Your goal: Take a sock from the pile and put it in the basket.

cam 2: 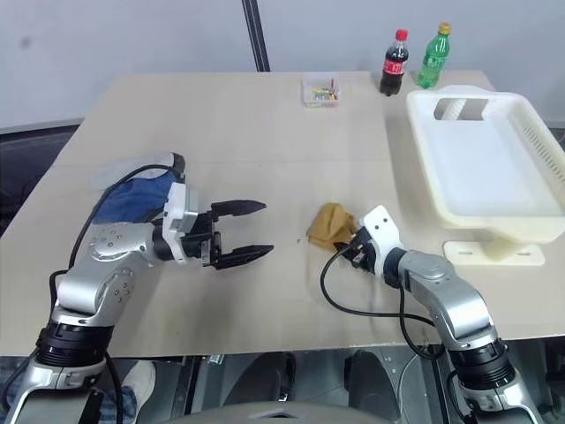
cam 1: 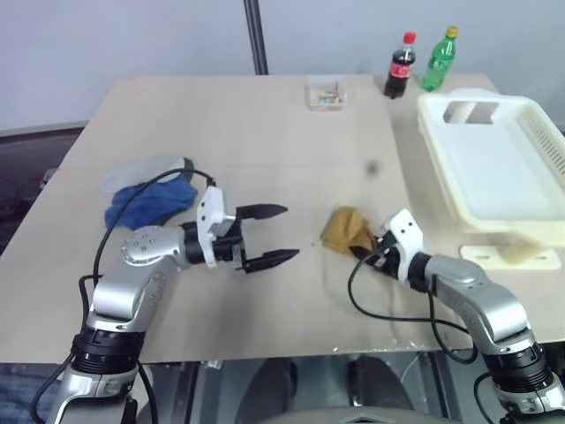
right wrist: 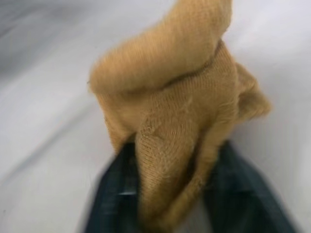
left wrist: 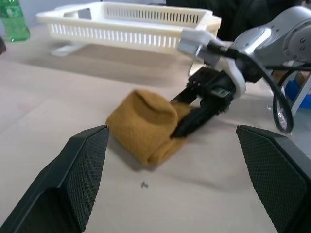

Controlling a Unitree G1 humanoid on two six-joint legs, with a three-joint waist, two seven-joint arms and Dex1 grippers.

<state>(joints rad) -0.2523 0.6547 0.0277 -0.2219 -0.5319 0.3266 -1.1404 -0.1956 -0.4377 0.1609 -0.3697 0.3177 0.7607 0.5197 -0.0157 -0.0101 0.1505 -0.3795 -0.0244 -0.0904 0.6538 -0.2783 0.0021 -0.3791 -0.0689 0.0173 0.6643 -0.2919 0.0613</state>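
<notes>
Sock (right wrist: 180, 126) sat bunched between my right gripper's (left wrist: 187, 121) fingers, which I saw clamped on its near edge, mid-table. My left gripper (cam 1: 269, 234) hung spread wide and empty to its left. Blue and grey socks of the pile (cam 1: 146, 199) lay far left; the basket (cam 1: 494, 159) stood at the right.

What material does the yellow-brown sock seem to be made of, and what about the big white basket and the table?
The sock looks like soft knitted fabric, matte: fine ribs and fuzzy folds show. The basket seems to be rigid moulded plastic, cream-white, slightly glossy, with even slots in its walls. The table looks like pale wood board, perhaps plywood or laminate; its smooth matte top leaves this open.
</notes>
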